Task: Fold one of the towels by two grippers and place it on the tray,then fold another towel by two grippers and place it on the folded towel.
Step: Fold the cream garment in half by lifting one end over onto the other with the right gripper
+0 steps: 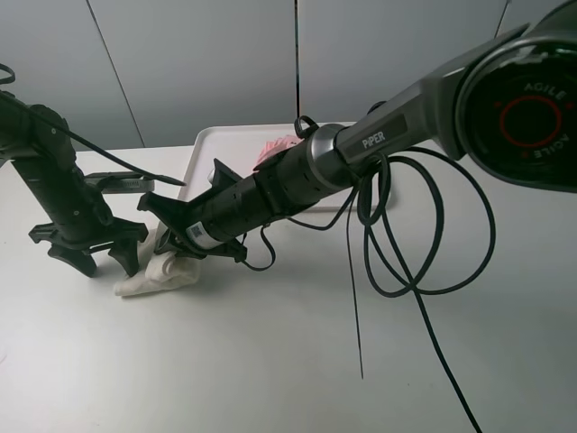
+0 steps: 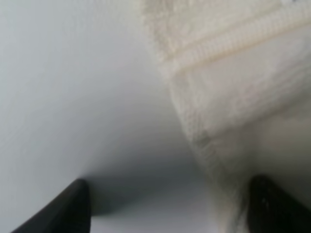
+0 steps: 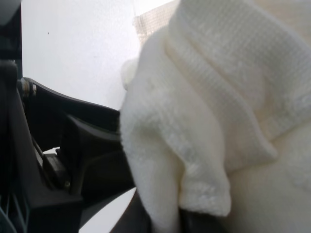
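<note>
Second towel in hand: pink towel (image 1: 281, 144) lies bunched on the tray (image 1: 212, 144), so step one looks done; cream towel (image 1: 162, 272) sits crumpled on the desk (image 1: 270, 361) in front of the tray, between the two arms. Right end effector (image 1: 176, 242) reaches across, fingers together, clamped on a fold of cream terry; the wrist view shows cloth draped thickly over the fingers. Left end effector (image 1: 95, 257) stands with fingers apart, straddling the towel's edge, gripping nothing. Next, probably: right opens and lets go of the fold. Cloth is soft looped terry with a ribbed hem band; tray is smooth white plastic with rounded corners.
</note>
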You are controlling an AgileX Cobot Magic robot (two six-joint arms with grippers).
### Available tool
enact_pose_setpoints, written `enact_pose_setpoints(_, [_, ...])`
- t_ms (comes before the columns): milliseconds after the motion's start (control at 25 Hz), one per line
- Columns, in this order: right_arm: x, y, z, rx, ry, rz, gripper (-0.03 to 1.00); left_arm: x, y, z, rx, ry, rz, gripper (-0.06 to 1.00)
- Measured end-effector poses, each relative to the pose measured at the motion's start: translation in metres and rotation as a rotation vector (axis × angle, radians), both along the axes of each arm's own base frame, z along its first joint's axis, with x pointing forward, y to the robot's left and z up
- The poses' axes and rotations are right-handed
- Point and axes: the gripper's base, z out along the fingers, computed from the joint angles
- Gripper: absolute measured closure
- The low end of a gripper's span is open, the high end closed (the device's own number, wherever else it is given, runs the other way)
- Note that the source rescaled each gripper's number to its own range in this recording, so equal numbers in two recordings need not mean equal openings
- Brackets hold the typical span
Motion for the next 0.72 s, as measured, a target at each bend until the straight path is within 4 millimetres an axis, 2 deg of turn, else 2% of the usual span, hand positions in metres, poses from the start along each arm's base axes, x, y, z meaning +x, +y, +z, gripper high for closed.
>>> enact_pose_setpoints(360, [0.0, 0.0, 0.0, 0.001, -0.001, 0.002, 0.91, 0.003, 0.0, 0.006, -0.03, 0.026, -0.029, 0.05])
enact_pose_setpoints(720, [0.0, 0.0, 0.0, 0.001, 0.0, 0.003, 0.91, 0.029, 0.016, 0.069, -0.073, -0.115, 0.007, 0.05])
